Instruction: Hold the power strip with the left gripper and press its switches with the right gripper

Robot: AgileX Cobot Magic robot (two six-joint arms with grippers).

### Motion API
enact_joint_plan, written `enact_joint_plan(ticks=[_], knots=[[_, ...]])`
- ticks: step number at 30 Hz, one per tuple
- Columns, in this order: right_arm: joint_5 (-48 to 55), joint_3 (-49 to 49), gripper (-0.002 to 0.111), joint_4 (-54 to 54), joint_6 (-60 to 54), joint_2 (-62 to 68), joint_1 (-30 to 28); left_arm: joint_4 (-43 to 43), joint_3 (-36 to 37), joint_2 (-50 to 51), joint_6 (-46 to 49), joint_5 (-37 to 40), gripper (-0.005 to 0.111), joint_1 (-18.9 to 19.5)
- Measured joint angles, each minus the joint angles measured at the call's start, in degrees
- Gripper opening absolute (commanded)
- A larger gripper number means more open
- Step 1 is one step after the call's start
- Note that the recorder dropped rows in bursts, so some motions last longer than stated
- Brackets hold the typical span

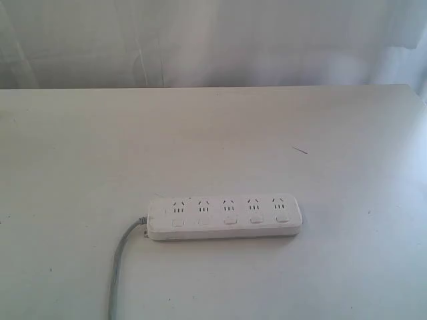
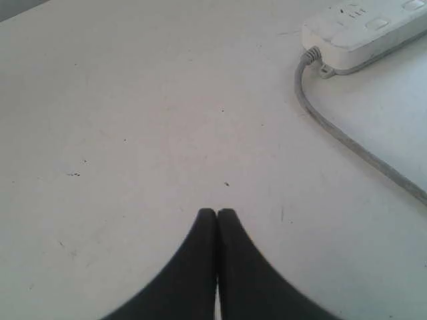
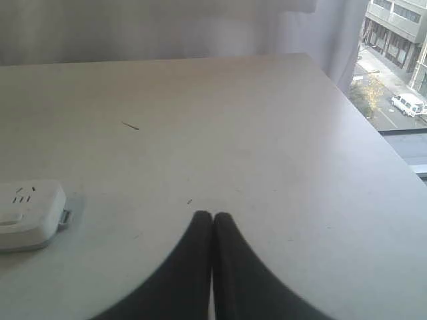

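Note:
The white power strip lies flat on the table, its five switches in a row below the sockets and its grey cord running off toward the near edge. Neither arm shows in the exterior view. In the left wrist view my left gripper is shut and empty above bare table, well apart from the strip's cord end and the cord. In the right wrist view my right gripper is shut and empty, with the strip's far end off to its side.
The white table ends at a white curtain at the back. A thin dark sliver lies beyond the strip. The right wrist view shows the table's right edge beside a window onto a street.

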Motion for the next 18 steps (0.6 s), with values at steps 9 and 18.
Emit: enact_joint_plan(ticks=[9, 18], knots=[[0.0, 0.0, 0.0, 0.0, 0.1, 0.0, 0.0, -4.1, 0.0, 0.0, -0.2, 0.0, 0.0, 0.0], [0.0, 0.0, 0.0, 0.0, 0.1, 0.0, 0.0, -32.4, -6.1, -0.1, 5.8, -1.7, 0.0, 0.3]])
